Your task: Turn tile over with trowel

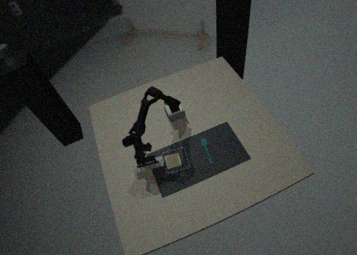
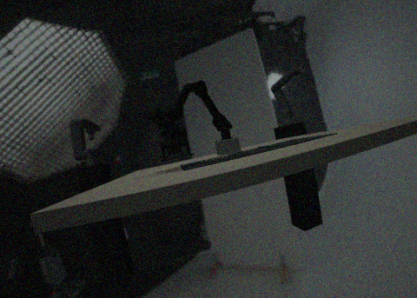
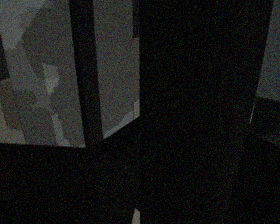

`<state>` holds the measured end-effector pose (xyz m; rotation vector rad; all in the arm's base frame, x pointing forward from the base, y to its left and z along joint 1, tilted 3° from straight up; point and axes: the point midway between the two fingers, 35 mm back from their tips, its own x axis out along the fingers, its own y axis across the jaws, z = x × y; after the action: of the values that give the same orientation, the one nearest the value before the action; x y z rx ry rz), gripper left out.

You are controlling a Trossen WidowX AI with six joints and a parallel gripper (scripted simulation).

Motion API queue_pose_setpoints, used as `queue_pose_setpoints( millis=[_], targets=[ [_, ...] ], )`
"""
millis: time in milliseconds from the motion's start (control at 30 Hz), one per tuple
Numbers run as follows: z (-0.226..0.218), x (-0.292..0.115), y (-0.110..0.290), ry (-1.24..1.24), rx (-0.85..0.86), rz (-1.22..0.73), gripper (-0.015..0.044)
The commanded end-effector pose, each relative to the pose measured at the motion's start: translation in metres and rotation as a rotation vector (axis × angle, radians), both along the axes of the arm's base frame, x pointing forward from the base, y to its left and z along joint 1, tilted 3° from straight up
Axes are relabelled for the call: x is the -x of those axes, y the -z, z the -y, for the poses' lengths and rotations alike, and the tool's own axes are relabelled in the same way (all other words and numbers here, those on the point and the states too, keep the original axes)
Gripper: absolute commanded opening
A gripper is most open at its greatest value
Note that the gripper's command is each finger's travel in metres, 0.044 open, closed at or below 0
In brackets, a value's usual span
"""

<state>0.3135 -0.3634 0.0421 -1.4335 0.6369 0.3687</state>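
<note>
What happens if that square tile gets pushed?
It probably slides rather than rolls: the tile is square and lies flat on the mat. It looks thin and stiff, so it would likely flip in one piece, not bend.

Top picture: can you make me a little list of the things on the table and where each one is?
table: pale and square
mat: dark, lying on the table
dashed outline: at the mat's end near the hand
tile: pale, flat inside the outline; too dim to see any marking
hand: low beside the tile
trowel: teal, on the mat, past the outline
</note>
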Motion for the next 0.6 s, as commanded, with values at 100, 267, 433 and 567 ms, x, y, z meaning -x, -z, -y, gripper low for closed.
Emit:
queue_pose_setpoints(
  millis=[100, 267, 433, 567],
  targets=[
    [0.002, -0.002, 0.006, -0.008, 0.010, 0.011, 0.0000],
    [0.003, -0.002, 0.014, -0.008, 0.010, 0.011, 0.0000],
    [0.002, -0.003, 0.022, -0.008, 0.010, 0.011, 0.0000],
    [0.002, -0.003, 0.029, -0.008, 0.010, 0.011, 0.0000]
  ],
)
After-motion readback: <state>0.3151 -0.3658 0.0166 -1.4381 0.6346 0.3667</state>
